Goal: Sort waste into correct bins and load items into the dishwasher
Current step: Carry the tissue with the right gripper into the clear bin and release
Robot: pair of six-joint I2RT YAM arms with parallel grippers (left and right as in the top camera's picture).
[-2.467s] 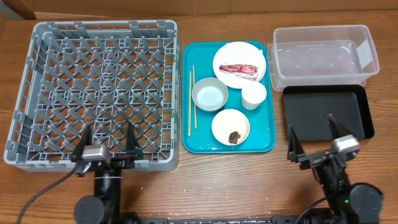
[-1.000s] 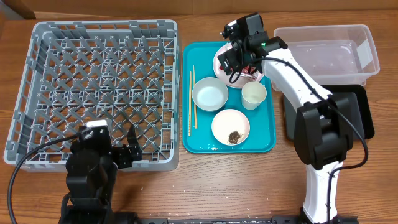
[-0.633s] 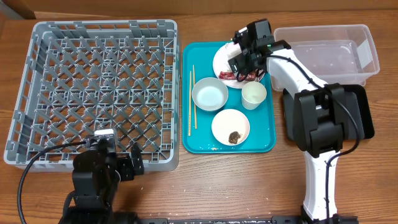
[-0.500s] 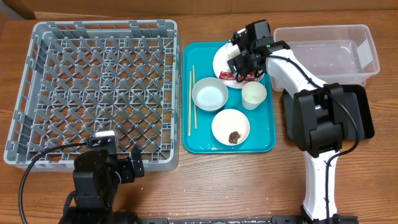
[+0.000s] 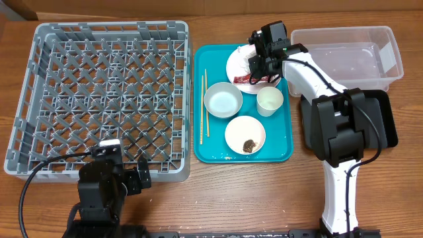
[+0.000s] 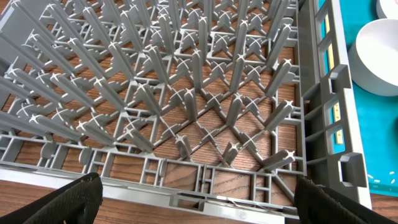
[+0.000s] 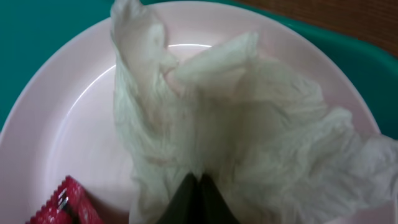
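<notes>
In the right wrist view my right gripper (image 7: 199, 182) is shut, its dark tips pinching the crumpled white napkin (image 7: 249, 124) on the large pale plate (image 7: 68, 124). A corner of the red wrapper (image 7: 62, 208) lies beside it. From overhead, the right gripper (image 5: 259, 63) sits over that plate (image 5: 236, 66) on the teal tray (image 5: 211, 153), with the wrapper (image 5: 254, 80) at the plate's near edge. A bowl (image 5: 221, 100), a cup (image 5: 269, 100), chopsticks (image 5: 204, 106) and a small plate (image 5: 244, 132) holding a brown lump (image 5: 249, 145) share the tray. My left gripper (image 5: 122, 177) is open at the grey dish rack's (image 5: 99, 99) front rim.
The clear tub (image 5: 344, 59) stands at the back right, with the black tray (image 5: 386, 112) in front of it, partly under the right arm. In the left wrist view the rack's pegs (image 6: 186, 93) fill the frame and the bowl (image 6: 379, 56) shows at the right edge.
My right gripper has moved far left and down over the large plate and closed from open onto the napkin. The left arm has turned and come down a little and stays open.
</notes>
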